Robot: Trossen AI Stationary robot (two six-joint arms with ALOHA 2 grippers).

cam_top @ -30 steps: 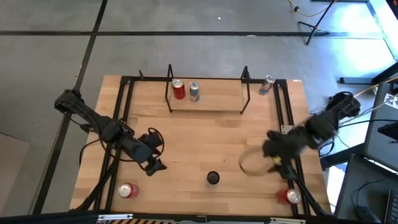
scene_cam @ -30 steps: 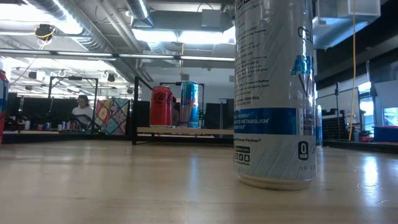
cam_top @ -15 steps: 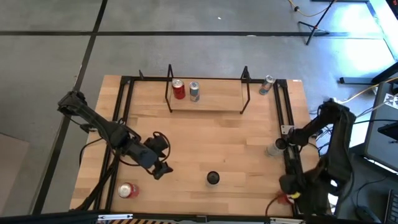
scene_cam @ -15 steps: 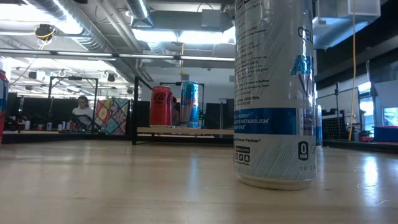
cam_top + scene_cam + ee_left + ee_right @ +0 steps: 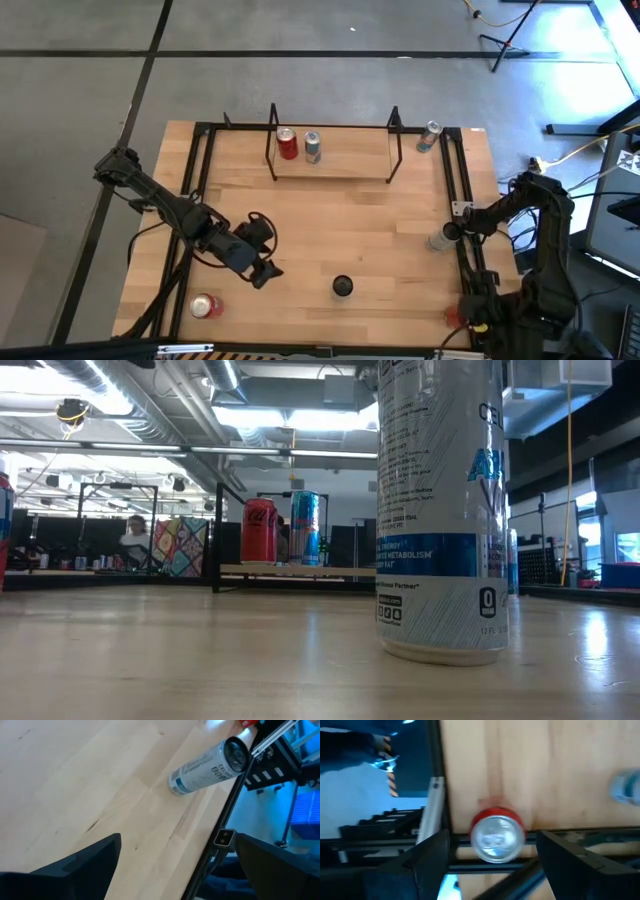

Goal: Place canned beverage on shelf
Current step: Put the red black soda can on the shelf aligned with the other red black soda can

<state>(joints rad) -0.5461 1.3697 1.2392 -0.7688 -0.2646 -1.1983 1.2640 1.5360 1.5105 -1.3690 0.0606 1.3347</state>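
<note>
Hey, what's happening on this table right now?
Two robot arms are stocking a shelf with cans. Two cans, a red one and a blue one, already stand on it. The right pincer hangs open over a red can at the table's near right corner, not gripping it. The left pincer is open above the bare wood.

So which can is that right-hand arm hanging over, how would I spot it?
Find the wooden table's near right corner. A red can stands upright there by the black rail, under the right gripper. The nearest other can is silver, farther along that rail.
</note>
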